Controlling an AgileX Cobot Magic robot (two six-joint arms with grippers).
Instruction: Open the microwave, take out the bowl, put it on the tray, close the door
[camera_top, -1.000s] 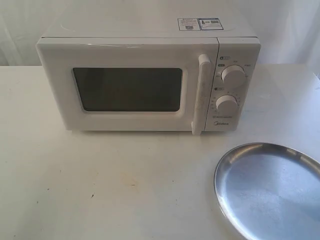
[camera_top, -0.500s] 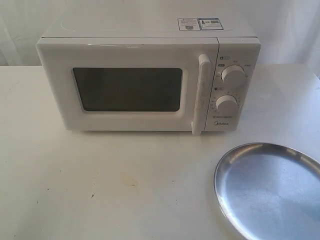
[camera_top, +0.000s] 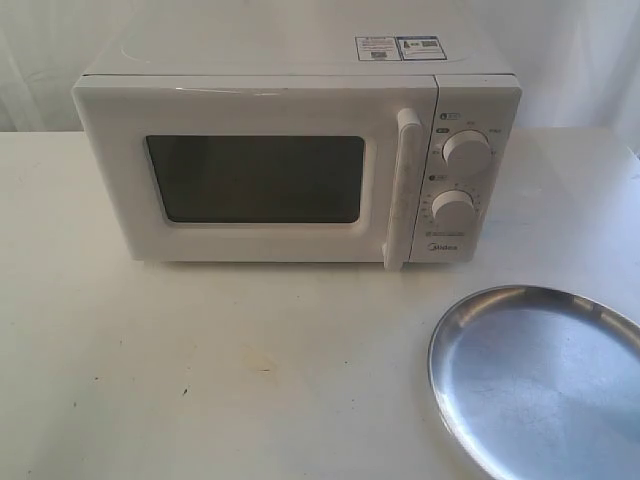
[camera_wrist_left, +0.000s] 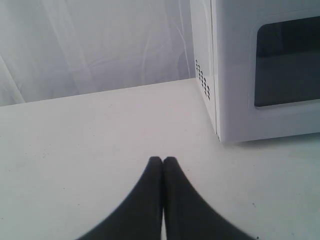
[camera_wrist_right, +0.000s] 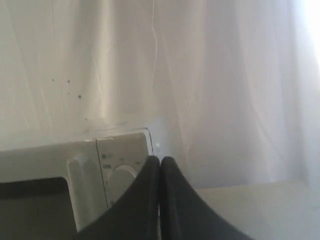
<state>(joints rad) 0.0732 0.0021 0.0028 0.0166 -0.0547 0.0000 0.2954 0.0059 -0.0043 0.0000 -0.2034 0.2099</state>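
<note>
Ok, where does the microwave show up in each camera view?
Exterior view: the whole microwave, upper middle of the picture.
Left wrist view: its vented side and front corner, ahead of the shut fingers.
Right wrist view: its dial panel, just behind the shut fingers.
Shared landmark: the dark window.

Ext cam frontal, high; wrist cams share microwave (camera_top: 260, 110).

Soft, even light; the round silver metal tray (camera_top: 540, 390) at the near right corner of the desk (camera_top: 250, 340) gleams bluish; right wrist view hazy, overexposed.
</note>
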